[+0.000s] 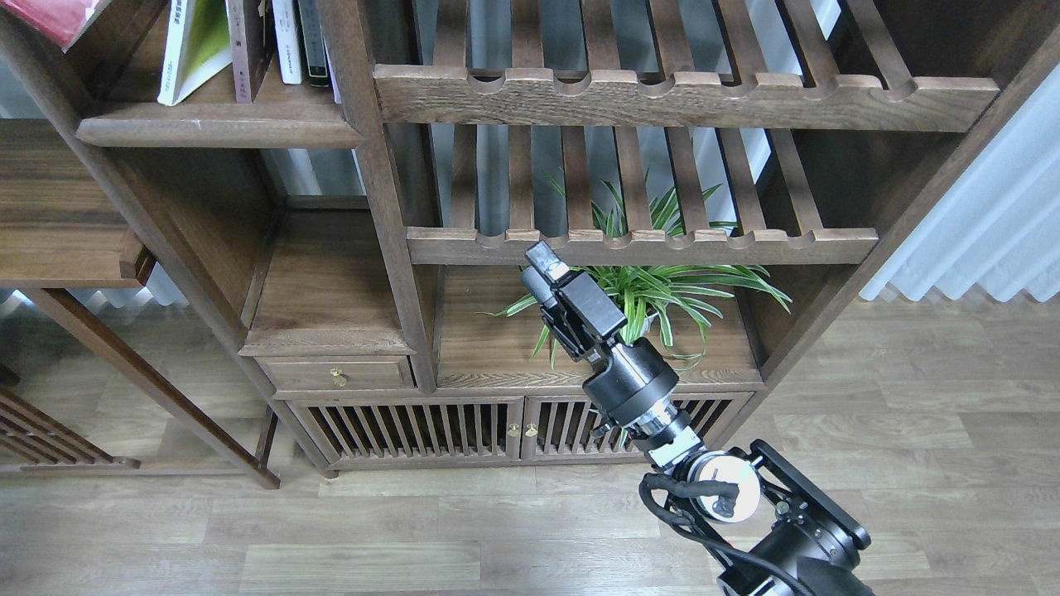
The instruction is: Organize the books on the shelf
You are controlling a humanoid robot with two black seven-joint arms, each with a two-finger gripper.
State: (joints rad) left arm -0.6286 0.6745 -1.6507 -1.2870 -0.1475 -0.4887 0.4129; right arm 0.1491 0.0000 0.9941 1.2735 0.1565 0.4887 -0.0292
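Item 1 – shelf (219, 131): solid dark-brown wood plank, thick rounded front lip, smooth w/ visible grain; sat at approx 10 o'clock of the view.

Item 2 – books, standing on that shelf at the top edge, cropped by the frame. Yellow-green and white paperback (192, 48), leaning, glossy cover, small black print along its spine, too small to read. Dark maroon book (242, 45) just right of it, upright, touching it; spine print unreadable. Red book (45, 16) at far top-left corner, tilted, only a corner visible. Slim white volume (286, 41) and dark-spined volume (312, 41) further right, against the upright post.

Item 3 – right gripper (540, 266): black metal, boxy body on a round black wrist w/ silver collar; arm entered from 5 o'clock. Fingers lay pointing to 11 o'clock, holding nothing; whether pressed together or apart, cannot tell. Books and shelf were well apart from it, toward 10 o'clock.

Item 4 – slatted racks (642, 247): rough-grained wood, scallop-notched front rails, two tiers, at 12–2 o'clock; lower rail just above the gripper tip.

Item 5 – plant (679, 290): long striped green-white leaves, behind the gripper, on the cabinet top.

Item 6 – floor (248, 538): grey-brown wood-look planks.
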